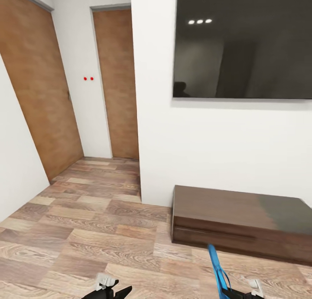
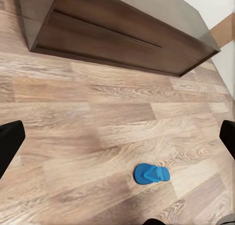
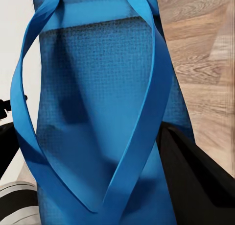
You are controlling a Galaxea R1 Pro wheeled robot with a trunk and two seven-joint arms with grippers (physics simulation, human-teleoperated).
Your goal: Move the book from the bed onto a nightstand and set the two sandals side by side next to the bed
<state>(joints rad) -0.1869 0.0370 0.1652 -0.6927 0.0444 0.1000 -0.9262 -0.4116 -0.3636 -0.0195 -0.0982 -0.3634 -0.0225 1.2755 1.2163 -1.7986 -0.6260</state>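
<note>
One bright blue sandal stands upright at the bottom of the head view, with my right gripper shut on its lower end. Up close, this sandal shows its straps, and a black finger presses its edge. The other blue sandal lies flat on the wood floor, below and ahead of my left gripper. My left gripper is open and holds nothing. The book, the bed and the nightstand are out of view.
A long low dark-wood cabinet stands against the white wall under a large black screen. The same cabinet lies beyond the floor sandal. Two brown doors close off a short hallway at the left.
</note>
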